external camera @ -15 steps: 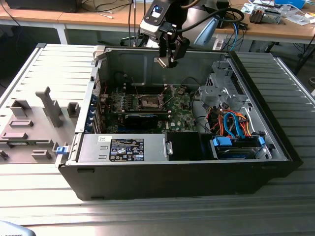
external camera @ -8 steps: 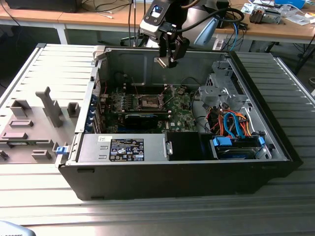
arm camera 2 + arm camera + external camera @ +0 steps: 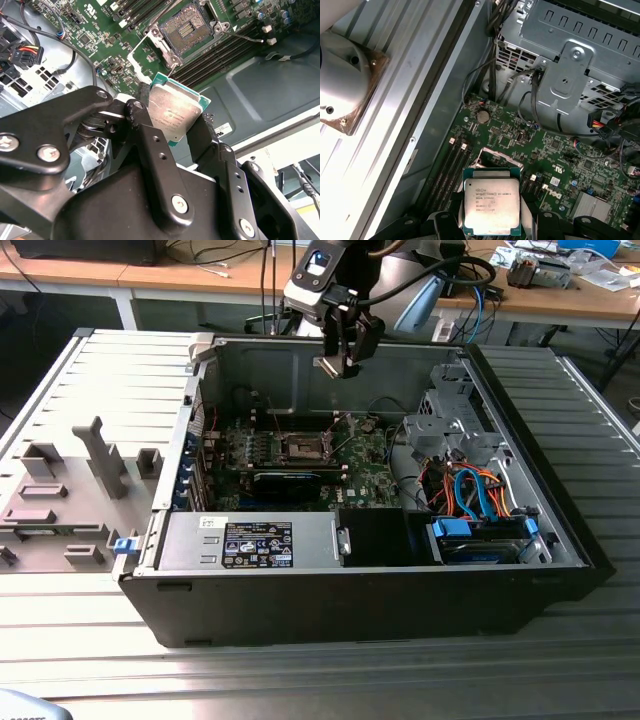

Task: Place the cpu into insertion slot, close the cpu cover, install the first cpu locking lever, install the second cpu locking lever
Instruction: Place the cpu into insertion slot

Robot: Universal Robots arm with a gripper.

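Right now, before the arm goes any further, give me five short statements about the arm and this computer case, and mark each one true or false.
1. The gripper is shut on the cpu. True.
2. The cpu sits in the insertion slot. False: it hangs in the gripper above the board, and the slot's dark centre lies bare.
3. The computer case lies open on top, with its inside in sight. True.
4. The blue and orange cables lie at the exterior view's left end of the case. False: they lie at its right end.
5. Green circuit board surrounds the insertion slot. True.
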